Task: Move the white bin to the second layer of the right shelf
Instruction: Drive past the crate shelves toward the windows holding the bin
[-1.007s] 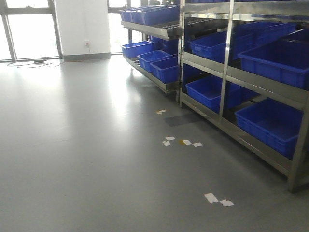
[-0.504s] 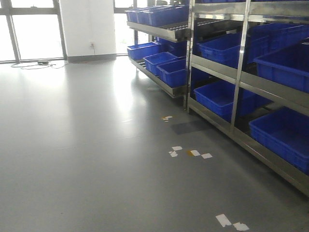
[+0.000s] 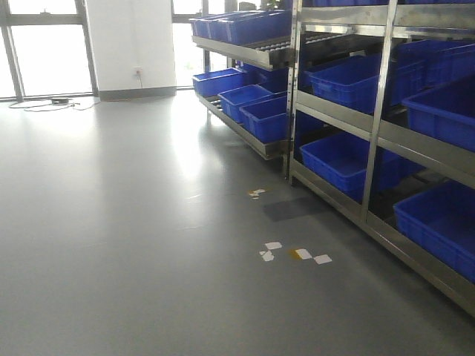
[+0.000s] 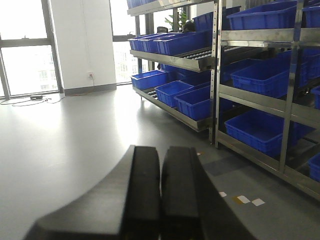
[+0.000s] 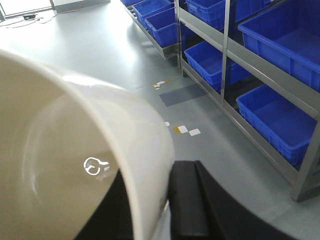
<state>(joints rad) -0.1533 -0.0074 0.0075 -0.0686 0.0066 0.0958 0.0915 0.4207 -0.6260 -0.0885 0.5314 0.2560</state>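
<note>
Two right fingers point(image 5: 187, 200) clamp white bin point(image 5: 75, 140) rim; wide floor point(image 3: 148, 222) beside racks point(image 3: 371, 111).

Grey glossy floor point(image 3: 133, 222): white tape scraps point(image 3: 297, 254) near rack foot, darker grey patch point(image 3: 293, 208) beyond them, cable point(image 3: 44, 104) by far windows. Steel near rack point(image 3: 378, 111) at right: blue crates point(image 3: 341, 159) on bottom level, more on second level point(image 3: 334, 113). Far rack point(image 3: 245, 53), sloped levels, blue crates on each.

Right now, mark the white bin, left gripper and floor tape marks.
white bin point(image 5: 55, 140), right wrist view, inner wall.
left gripper point(image 4: 160, 152), left wrist view, seam between shut fingertips.
floor tape marks point(image 3: 303, 254), front view, middle piece.
</note>
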